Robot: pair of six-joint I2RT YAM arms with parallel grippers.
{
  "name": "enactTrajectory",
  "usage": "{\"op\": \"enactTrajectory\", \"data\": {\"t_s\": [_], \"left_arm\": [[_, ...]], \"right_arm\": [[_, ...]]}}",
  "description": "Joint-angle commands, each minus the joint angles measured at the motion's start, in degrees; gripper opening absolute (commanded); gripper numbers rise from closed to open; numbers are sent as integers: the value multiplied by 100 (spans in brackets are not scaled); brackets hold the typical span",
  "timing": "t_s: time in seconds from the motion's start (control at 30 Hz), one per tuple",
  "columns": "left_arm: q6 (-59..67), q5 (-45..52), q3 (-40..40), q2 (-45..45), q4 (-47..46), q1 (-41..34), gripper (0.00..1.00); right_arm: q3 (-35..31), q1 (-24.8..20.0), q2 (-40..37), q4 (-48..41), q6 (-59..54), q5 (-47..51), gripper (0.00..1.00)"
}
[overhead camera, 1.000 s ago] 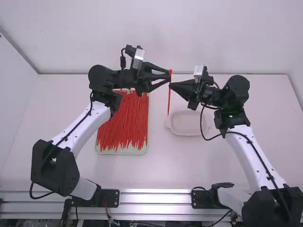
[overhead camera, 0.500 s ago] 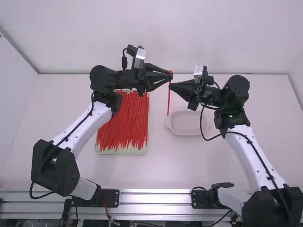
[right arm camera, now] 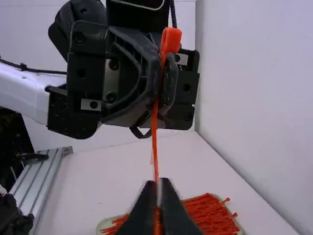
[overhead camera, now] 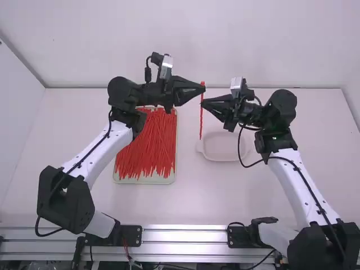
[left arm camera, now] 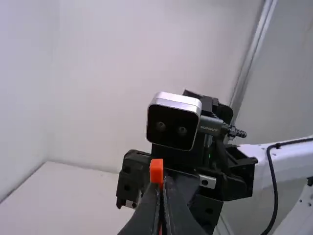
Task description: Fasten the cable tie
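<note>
Thin red plastic cable tie (overhead camera: 201,119) hangs upright mid-air over the white desk (overhead camera: 236,185). Left pincer (overhead camera: 203,86) is clamped just under its head. Right pincer (overhead camera: 203,102) is clamped on the strap lower down. Shallow white dish (overhead camera: 225,151) sits below, next to a flat tray of red ties (overhead camera: 169,180).

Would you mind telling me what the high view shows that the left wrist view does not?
High view alone: the spare red ties in their tray, the white dish, and the cable tie with its strap hanging down toward the dish. Left wrist view alone: the lens face of the right arm's camera, seen head-on. Both: the tie's head poking up past the left hand, which is shut on it, with the right hand facing it and gripping the strap lower down.
</note>
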Motion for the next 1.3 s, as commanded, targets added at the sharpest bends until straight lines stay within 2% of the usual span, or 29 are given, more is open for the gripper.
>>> {"op": "enactTrajectory", "data": {"t_s": [0.0,0.07,0.1,0.13,0.17,0.3,0.47,0.57,0.8,0.93,1.1,1.27], "left_arm": [[-55,-92,256,-68,-232,133,2],[13,-168,372,-68,-579,214,2],[74,-175,444,-68,-761,260,2],[125,-175,562,-68,-1060,341,2],[125,-175,562,-68,-1060,341,2],[234,-439,909,-68,-2013,529,2],[374,-935,1163,-68,-2988,723,2],[374,-1241,1239,-68,-3403,831,2],[323,-1709,1231,-66,-4092,909,2],[-83,-1790,1228,-31,-4306,909,2],[-1252,-1499,1226,144,-4306,909,2],[-2452,-1143,1226,365,-4299,909,2]], "right_arm": [[-33,-122,-61,42,409,50,49],[-33,-214,-63,39,743,127,56],[-33,-286,-61,37,1012,177,70],[-33,-404,-61,39,1279,162,98],[-33,-404,-61,39,1279,162,98],[-33,-750,-61,13,1521,-17,98],[-33,-767,-61,50,-258,-1084,98],[-33,-688,-61,-149,-1220,-1196,98],[-35,-645,-61,-621,-2184,-1202,98],[-35,-638,-61,-610,-2658,-1204,98],[-35,-623,-61,-608,-4476,-1204,98],[-35,-645,-61,-608,-5707,-1204,98]]}}
